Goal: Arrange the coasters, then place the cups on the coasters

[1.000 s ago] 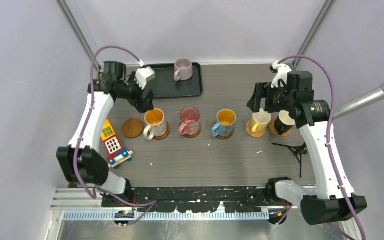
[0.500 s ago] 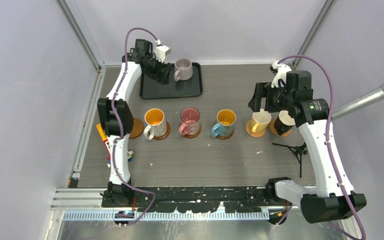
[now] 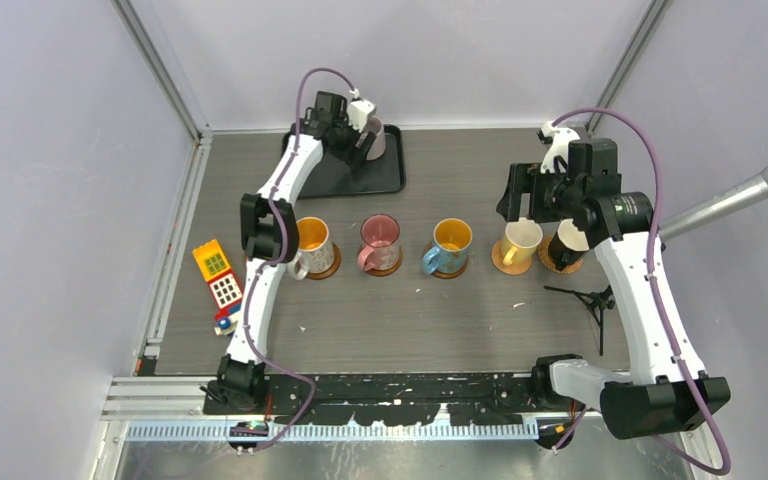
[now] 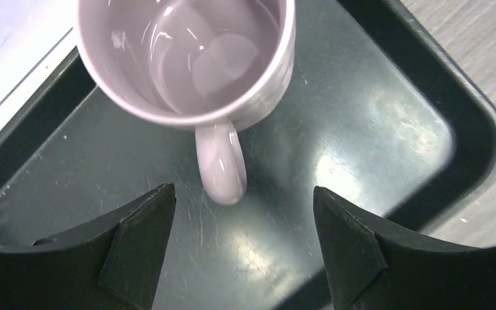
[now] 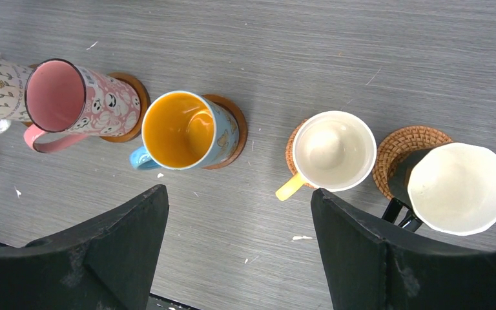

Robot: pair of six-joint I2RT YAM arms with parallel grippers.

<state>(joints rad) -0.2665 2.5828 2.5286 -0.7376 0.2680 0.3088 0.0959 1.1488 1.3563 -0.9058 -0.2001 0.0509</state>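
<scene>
- Top view: the left gripper (image 3: 365, 140) hangs over the black rectangular tray (image 3: 345, 182) at the table's far edge, right at the lilac ceramic mug (image 3: 381, 143). Five other handled mugs stand in a row on round brown wooden coasters (image 3: 332, 266). The right gripper (image 3: 523, 205) is near the cream-yellow mug (image 3: 520, 238).
- Left wrist view: the left fingers (image 4: 142, 239) gape wide on either side of the lilac mug's handle (image 4: 223, 168), touching nothing.
- Right wrist view: the right fingers (image 5: 355, 245) stand wide apart and empty above the row.

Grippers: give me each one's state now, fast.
Left gripper: jaws open, holding nothing, lined up on the handle of the lilac mug.
Right gripper: jaws open, holding nothing.
</scene>
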